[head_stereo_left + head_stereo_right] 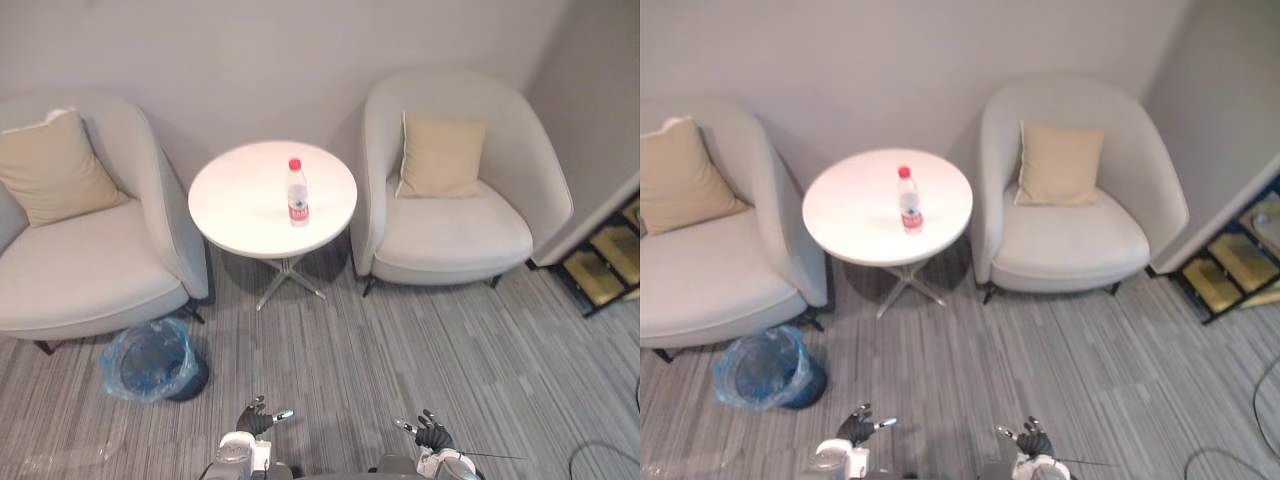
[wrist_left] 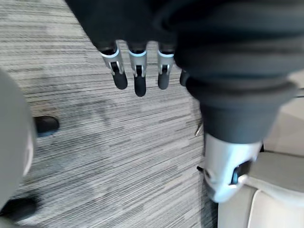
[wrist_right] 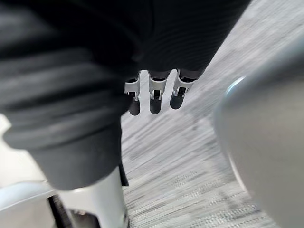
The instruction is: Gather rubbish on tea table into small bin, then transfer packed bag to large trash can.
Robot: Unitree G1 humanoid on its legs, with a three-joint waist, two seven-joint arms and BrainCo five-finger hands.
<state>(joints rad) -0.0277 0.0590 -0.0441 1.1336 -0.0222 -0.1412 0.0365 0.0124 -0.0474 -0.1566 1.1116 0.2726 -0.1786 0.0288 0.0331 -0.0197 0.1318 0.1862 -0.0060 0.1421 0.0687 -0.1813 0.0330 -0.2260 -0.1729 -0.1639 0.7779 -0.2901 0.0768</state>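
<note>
- Grey striped carpet point(image 1: 400, 370) runs up to a plain pale wall point(image 1: 280, 60). Two armchairs stand against the wall with a round table between them.
- Far left, the left armchair point(image 1: 90, 270) holds a beige cushion point(image 1: 55, 170) leaning in its back corner.
- On the carpet at the lower left lies something clear and plastic-looking point(image 1: 65, 458); I cannot tell what it is.
- The small bin point(image 1: 148, 360), lined with a blue bag, stands on the floor just beside that chair's front corner, its mouth open upward.
- The tea table point(image 1: 240, 205) has a white top, with its rim close to both chairs' sides.
- The bottle point(image 1: 297, 192), with a red cap and label, stands upright a little right of the top's centre, clear of the rim.
- A wide strip of open carpet lies between the table's foot and the hands.
- The left hand point(image 1: 255, 418) hangs low over the carpet, its fingers point(image 2: 138, 76) loose and straight, holding nothing.
- The right hand point(image 1: 433, 433) hangs level with it and apart, its fingers point(image 3: 156, 95) likewise relaxed and empty.
- The right armchair point(image 1: 450, 235) carries a second cushion point(image 1: 440, 155) upright against its back.
- At the far right edge stands a dark rack point(image 1: 605, 260).
</note>
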